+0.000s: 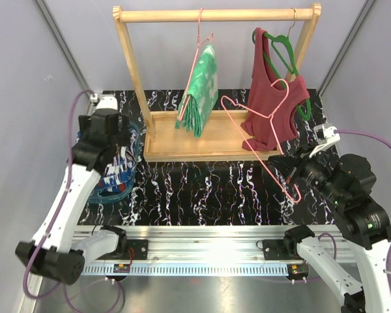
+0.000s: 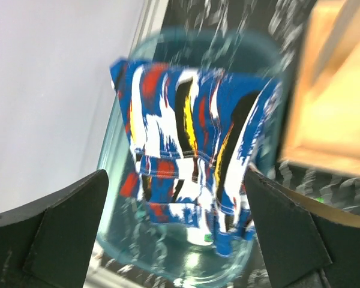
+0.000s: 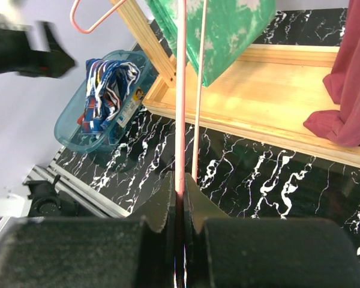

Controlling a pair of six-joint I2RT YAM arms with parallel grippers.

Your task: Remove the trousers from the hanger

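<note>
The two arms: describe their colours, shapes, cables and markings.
The left arm and the right arm match: white tubular links between chunky black joint housings. A purple cable loops loosely along each, and a small white block sits near each wrist. The fingers are matte black, blunt wedges. No readable markings show on either arm.

we take this for a robotics lab, a closed test cell rather than a home or a shop: plain pale panel walls (image 1: 26, 59) box in a black marbled tabletop (image 1: 202, 189), and a left arm (image 1: 68, 195) and a right arm (image 1: 352, 208) are bolted to a slotted aluminium rail (image 1: 202, 236) at its near edge. purple cables (image 1: 72, 120) loop loose from the arms, and a small wooden clothes rack (image 1: 215, 14) stands on the tabletop itself.
</note>
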